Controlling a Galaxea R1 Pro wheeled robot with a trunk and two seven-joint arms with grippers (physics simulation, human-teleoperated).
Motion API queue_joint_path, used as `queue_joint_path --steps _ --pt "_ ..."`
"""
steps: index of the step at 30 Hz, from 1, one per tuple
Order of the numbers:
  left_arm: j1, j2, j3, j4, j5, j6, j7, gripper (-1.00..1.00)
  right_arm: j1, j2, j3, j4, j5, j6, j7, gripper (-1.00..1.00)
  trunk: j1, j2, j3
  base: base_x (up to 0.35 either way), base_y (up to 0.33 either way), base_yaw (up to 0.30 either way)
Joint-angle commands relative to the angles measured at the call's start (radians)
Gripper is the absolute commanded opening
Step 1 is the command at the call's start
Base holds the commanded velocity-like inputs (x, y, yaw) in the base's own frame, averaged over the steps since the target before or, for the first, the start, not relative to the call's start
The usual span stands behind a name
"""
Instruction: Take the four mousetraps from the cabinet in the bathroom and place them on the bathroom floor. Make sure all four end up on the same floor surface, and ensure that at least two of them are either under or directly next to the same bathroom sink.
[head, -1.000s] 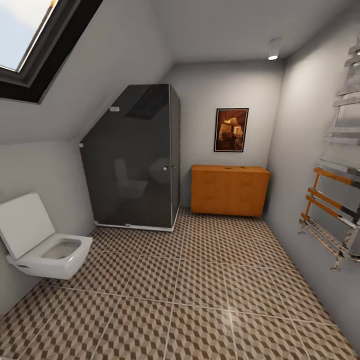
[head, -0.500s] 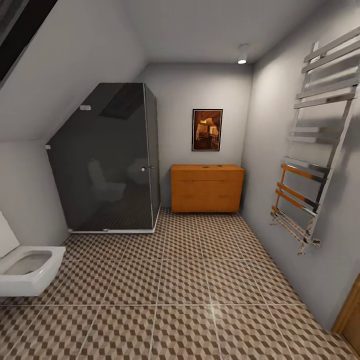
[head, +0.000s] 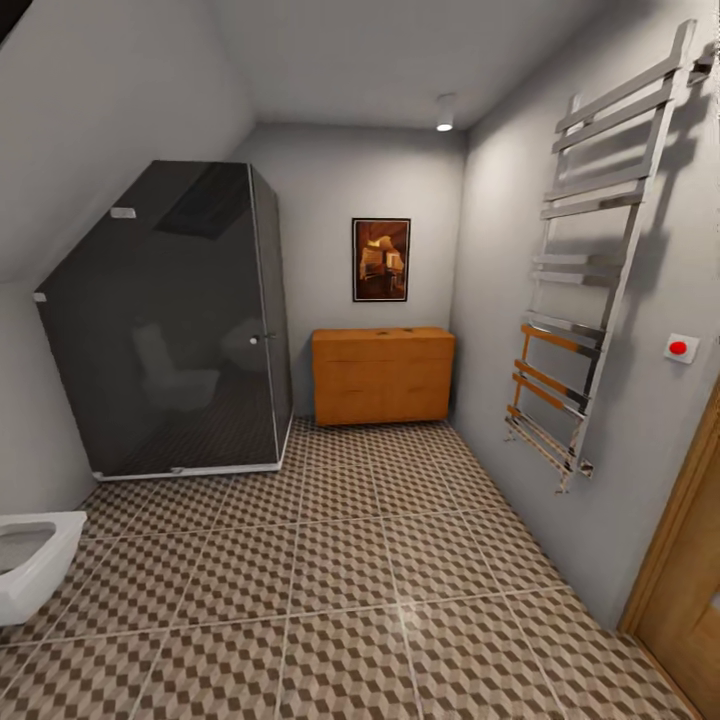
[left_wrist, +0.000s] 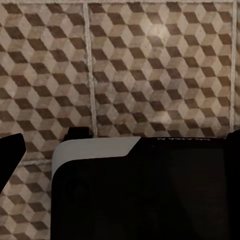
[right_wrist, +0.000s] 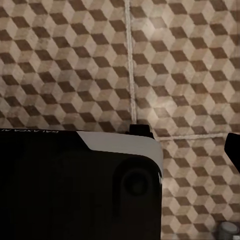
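Bathroom floor (head: 340, 570), cube-pattern tiles, takes the whole lower half of the head view and runs to the far wall. Dark glass shower cubicle (head: 170, 320) stands left of centre. Chrome towel rail (head: 590, 260) climbs the right wall; wooden door (head: 690, 580) edge at lower right, with a small red button (head: 680, 348) above it. Toilet (head: 30, 560) clipped at the lower left edge.

Cabinet (head: 382, 375), orange-brown, sits against the far wall a little right of centre, under a framed picture (head: 381, 259). Small dark specks lie on its top; too small to call them mousetraps.

Change over the last second: the whole view has swung right. The skylight has left the upper left corner, the toilet has slid almost out, and the door has come in. That is camera turning, not things moving. Judged: the robot is lining up on the cabinet, well apart from it, nothing fetched yet.

Both wrist views look down at tiles over dark robot housing; pincer state cannot be told for either arm.
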Motion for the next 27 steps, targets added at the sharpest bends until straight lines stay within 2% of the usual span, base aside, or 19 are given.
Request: queue_joint_path --steps 1,11,27 --pt "-0.001 0.0 -0.009 0.002 0.01 -0.004 -0.004 1.0 -0.001 0.0 0.0 0.003 0.001 -0.006 0.002 1.0 0.0 -0.001 -0.001 0.0 0.0 -0.058" --pt "-0.001 0.0 -0.012 0.002 0.003 0.003 -0.004 1.0 -0.001 -0.001 0.0 0.003 0.002 -0.005 0.002 1.0 0.0 -0.001 -0.001 0.046 0.0 -0.023" --pt "-0.001 0.0 -0.015 0.004 0.007 0.026 0.0 1.0 -0.001 -0.001 0.0 0.003 0.003 -0.004 0.002 1.0 0.0 -0.001 -0.001 0.281 0.0 -0.002"
